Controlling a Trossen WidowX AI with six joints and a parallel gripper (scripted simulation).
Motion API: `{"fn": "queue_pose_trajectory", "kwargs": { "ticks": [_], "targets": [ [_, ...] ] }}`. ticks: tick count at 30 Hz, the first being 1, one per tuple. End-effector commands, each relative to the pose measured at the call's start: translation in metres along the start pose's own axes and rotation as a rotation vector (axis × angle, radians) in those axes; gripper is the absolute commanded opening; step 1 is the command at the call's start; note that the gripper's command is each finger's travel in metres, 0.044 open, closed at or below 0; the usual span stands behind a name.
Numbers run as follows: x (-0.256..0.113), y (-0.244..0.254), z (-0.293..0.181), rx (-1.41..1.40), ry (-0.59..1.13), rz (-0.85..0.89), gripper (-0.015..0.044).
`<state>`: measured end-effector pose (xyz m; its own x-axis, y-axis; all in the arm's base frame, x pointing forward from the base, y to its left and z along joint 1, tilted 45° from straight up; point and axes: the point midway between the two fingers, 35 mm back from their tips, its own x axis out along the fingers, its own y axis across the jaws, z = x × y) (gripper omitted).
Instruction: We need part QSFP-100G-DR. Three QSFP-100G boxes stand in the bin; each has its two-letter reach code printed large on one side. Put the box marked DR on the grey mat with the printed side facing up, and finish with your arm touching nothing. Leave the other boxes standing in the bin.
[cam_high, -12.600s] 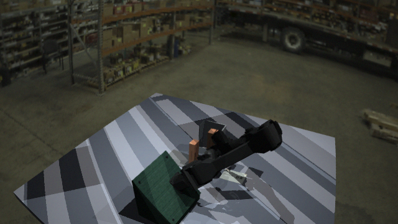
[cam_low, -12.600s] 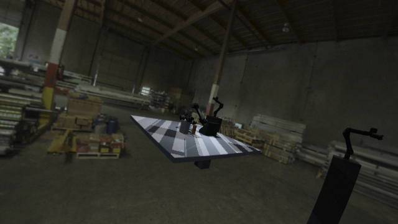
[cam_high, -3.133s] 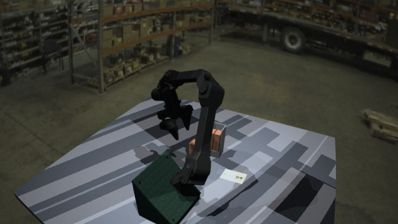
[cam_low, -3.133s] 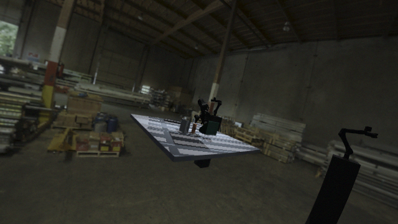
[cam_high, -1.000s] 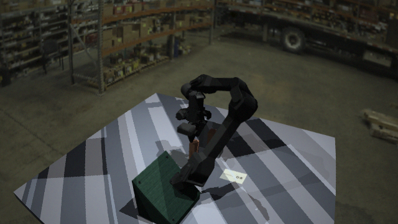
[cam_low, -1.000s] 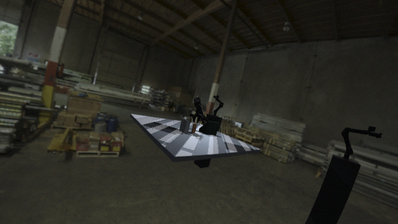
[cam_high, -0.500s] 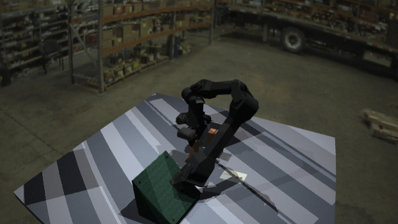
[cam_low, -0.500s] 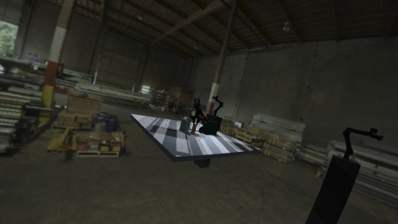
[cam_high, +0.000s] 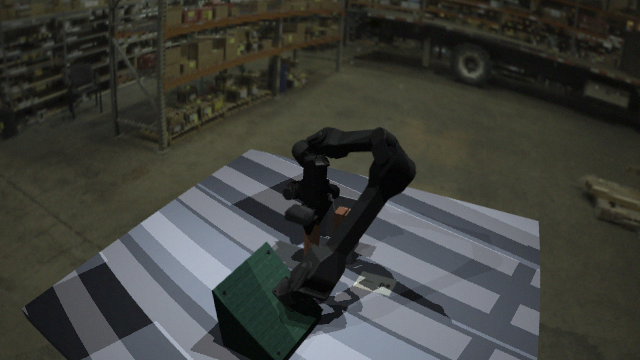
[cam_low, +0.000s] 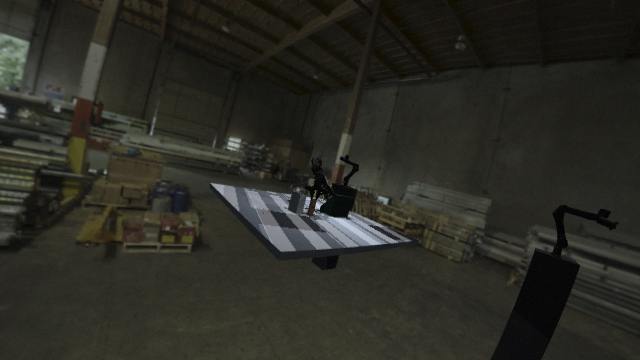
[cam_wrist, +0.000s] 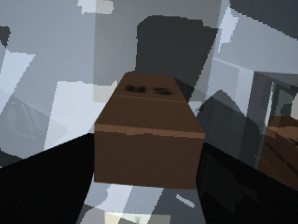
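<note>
Wrist view first: clenched on a brown box (cam_high: 311, 239) (cam_low: 311, 206) (cam_wrist: 149, 157), with one dark finger of the pincer (cam_high: 312, 226) (cam_low: 312, 195) (cam_wrist: 149, 152) to either side. Positioned right between the fingertips, not off to one side. Standing on end, judging by the top view, with its long axis running roughly up and down, close to the line of the pincer's reach. Only one arm (cam_high: 357, 215) (cam_low: 320, 177) at this part of the counter (cam_high: 190, 260) (cam_low: 280, 240), so no choice of hand to make. Located outside the bin (cam_high: 353, 202) (cam_low: 296, 202) (cam_wrist: 260, 100), just beside it, with another box (cam_high: 342, 212) (cam_wrist: 282, 155) seen within. Printed on the side sloping away from the wrist camera, towards the pale grey mat (cam_wrist: 115, 30) (too blurred to swear to as DR). Probably at the laying-down step, then, well past the pick. Next, likely, to tip that upright axis flat, turning the plain back down and the printed side up, wholly over the mat. Likely to slip or twist if tipped too fast, or to land print sideways if let go early. After that, to open wide and back away without brushing box or bin.
</note>
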<state>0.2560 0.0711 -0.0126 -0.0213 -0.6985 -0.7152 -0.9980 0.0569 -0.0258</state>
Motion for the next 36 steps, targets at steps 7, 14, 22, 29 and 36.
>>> {"fn": "queue_pose_trajectory", "kwargs": {
  "ticks": [7,14,22,29,36],
  "targets": [
    [0.001,0.003,0.0,-0.001,0.001,-0.023,0.0158],
    [0.001,0.015,0.0,-0.003,0.002,-0.104,0.0158],
    [0.001,0.028,0.0,-0.004,0.001,-0.196,0.0158],
    [-0.006,0.029,0.001,-0.005,0.001,-0.203,0.0158],
    [-0.017,0.029,0.001,-0.005,0.0,-0.203,0.0158]
  ]
}}
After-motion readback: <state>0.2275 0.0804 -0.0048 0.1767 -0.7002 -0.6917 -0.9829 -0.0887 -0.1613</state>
